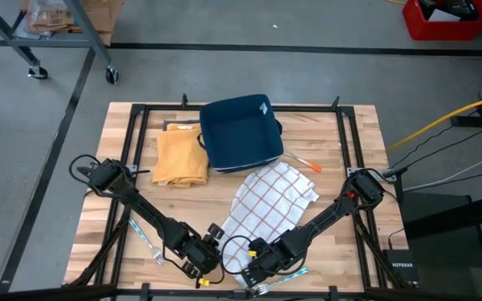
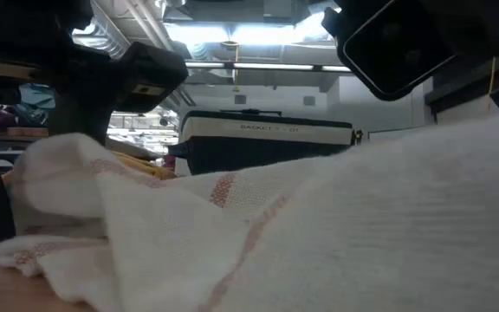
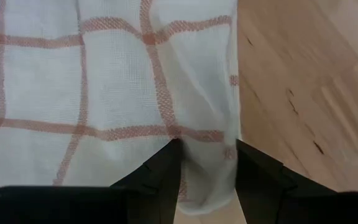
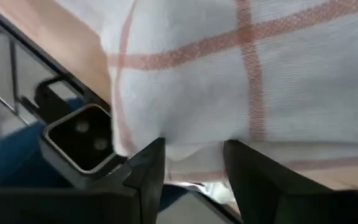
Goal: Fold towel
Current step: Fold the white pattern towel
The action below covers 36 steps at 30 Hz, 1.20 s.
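The left gripper sits at the table's near edge with its jaws part open around the towel's near-left corner — the left wrist view shows cloth bunched between the fingers. Just beside it, the right gripper is part open at the neighbouring corner, fabric drawn in between its fingers. The checked towel lies spread mid-table in front of the blue basket, an orange cloth to the basket's left. Closing on both near corners likely sets up lifting that edge over toward the basket — the first fold.
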{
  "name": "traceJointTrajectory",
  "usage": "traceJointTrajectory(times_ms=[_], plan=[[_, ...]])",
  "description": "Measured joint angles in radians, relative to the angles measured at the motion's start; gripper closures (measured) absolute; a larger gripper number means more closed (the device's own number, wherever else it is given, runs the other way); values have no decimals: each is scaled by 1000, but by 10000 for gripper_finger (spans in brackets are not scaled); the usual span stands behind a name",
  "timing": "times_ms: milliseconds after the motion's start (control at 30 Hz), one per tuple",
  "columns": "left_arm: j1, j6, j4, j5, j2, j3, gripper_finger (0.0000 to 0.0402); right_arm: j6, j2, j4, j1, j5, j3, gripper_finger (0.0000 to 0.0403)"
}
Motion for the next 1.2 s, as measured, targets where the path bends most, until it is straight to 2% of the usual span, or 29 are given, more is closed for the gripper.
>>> traceJointTrajectory(times_ms=[133, 433, 600, 800, 933, 1100, 1200], plan=[[-1, -12, 23, -1, 18, 2, 275, 64, 0, 3, 0, 43, 0, 237], [-1, -28, 23, -1, 22, 2, 275, 170, 14, -8, 0, 34, 0, 237], [-1, -72, 23, -10, 24, 1, 278, 178, 45, 6, 0, 30, 5, 237], [-2, -105, 26, -19, 26, 1, 339, 200, 72, 5, 0, 9, 5, 241], [-2, -105, 29, -22, 26, 0, 391, 203, 73, 11, 0, 10, 4, 280], [-4, -102, 27, -26, 25, 0, 394, 203, 77, 83, 0, 13, 2, 377], [-10, -103, 13, -30, 8, -2, 399, 206, 80, 148, 0, 16, -1, 388]])
